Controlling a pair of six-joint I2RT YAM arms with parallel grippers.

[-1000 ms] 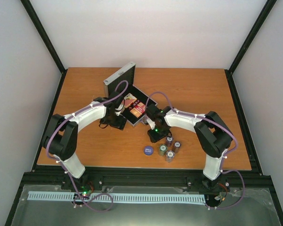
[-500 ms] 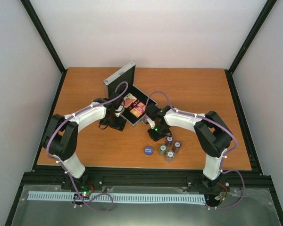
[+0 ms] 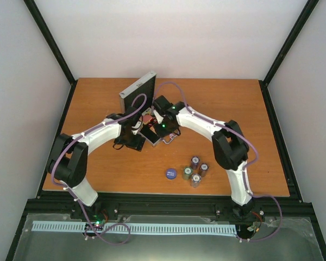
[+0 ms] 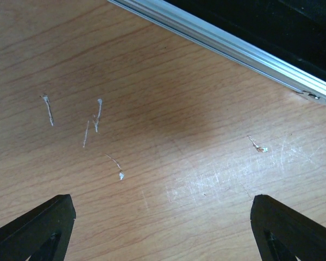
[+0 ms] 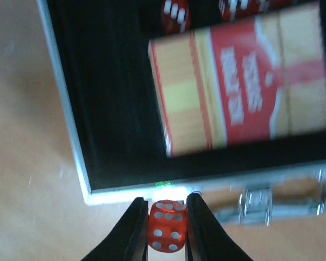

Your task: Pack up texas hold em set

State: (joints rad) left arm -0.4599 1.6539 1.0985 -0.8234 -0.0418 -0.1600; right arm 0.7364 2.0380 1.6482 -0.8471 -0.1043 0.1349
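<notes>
Top external: R gripper (image 3: 155,133) is hanging over the near edge of the open silver case (image 3: 138,92), and L gripper (image 3: 131,142) is sitting low just beside that case on its other side. Four chip stacks (image 3: 195,162) and the blue disc (image 3: 171,173) are lying on the table (image 3: 233,109), well behind both tools toward the arm bases, so not yet packed. Left wrist: L gripper (image 4: 163,220) is standing spread wide w/ nothing between its fingers, bare wood under it, and the case's silver rim (image 4: 233,46) is running across ahead and to the right. Right wrist: R gripper (image 5: 165,202) is pinching a red die (image 5: 166,232) snug between both fingers. Straight ahead of the tips the case wall (image 5: 70,125) is showing, w/ a card deck (image 5: 244,92) lying in the black lining beyond it and more dice (image 5: 175,15) farther in. A latch (image 5: 255,204) is sitting just right of the tips. Progress, approx: cards plus some dice are looking done. The held die seems to be hanging just short of the rim, so it needs dropping in, then chips and disc, then the lid is waiting to be shut and latched.
</notes>
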